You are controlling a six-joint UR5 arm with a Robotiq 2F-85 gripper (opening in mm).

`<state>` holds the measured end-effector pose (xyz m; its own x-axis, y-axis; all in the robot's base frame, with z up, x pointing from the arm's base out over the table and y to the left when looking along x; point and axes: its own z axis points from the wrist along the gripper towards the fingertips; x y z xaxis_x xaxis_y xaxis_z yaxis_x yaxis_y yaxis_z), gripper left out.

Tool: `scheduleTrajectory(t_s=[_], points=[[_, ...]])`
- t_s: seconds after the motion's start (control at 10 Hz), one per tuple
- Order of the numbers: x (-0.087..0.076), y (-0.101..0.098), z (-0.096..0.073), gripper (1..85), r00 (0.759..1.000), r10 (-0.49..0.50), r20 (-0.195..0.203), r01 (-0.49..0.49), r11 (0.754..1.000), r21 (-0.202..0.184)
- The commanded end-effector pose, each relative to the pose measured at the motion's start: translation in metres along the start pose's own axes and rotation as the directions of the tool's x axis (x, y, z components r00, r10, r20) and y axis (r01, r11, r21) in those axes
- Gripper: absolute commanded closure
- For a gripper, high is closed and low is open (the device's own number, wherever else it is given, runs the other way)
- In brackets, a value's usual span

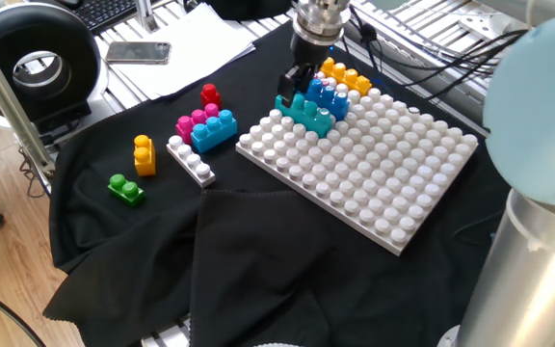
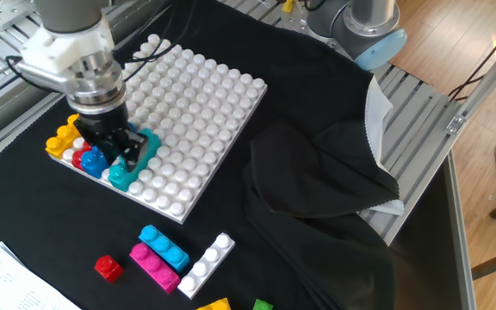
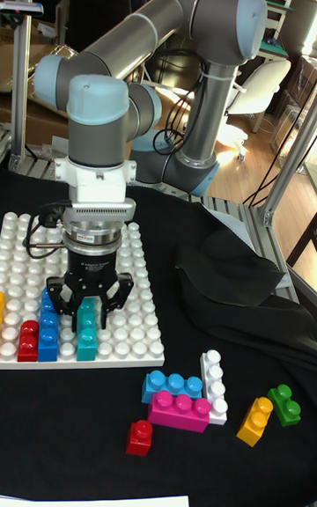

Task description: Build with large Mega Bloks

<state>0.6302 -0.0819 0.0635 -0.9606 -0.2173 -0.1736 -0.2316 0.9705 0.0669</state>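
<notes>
The chunky teal plastic brick [image 3: 86, 328] is sitting on the white studded plastic board [image 3: 141, 331], lower left of the tall fixed view, beside blue [image 3: 48, 324], red [image 3: 27, 341] and yellow-orange bricks [image 1: 344, 76]. The hand [image 3: 89, 307] is straddling it, fingers spread — gripping nothing, seemingly. Six loose bricks [image 1: 200, 127] are lying on the black-draped table [image 1: 258, 251] — much building left, probably.

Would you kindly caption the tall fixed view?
Open gripper above teal brick on white board; loose bricks lie in front.
</notes>
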Motion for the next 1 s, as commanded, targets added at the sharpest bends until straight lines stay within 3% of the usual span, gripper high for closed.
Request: scheduleTrajectory(t_s=[0.0, 0.2, 0.3, 0.5, 0.6, 0.7, 0.9], points=[[0.004, -0.020, 0.005, 56.0, 0.999, 0.015, -0.028, -0.012, 0.997, 0.078], [0.009, -0.023, 0.002, 61.3, 0.999, 0.030, -0.037, -0.025, 0.993, 0.118], [0.009, -0.021, 0.003, 63.7, 0.998, 0.062, -0.033, -0.058, 0.992, 0.113], [0.009, -0.009, 0.004, 49.3, 0.998, 0.049, -0.034, -0.047, 0.997, 0.065], [0.012, -0.005, 0.004, 46.7, 0.998, 0.029, -0.050, -0.026, 0.998, 0.049], [0.009, 0.000, 0.004, 40.0, 0.999, -0.002, -0.037, 0.003, 1.000, 0.029], [-0.006, 0.023, 0.003, 14.7, 0.996, -0.080, 0.034, 0.082, 0.994, -0.072]])
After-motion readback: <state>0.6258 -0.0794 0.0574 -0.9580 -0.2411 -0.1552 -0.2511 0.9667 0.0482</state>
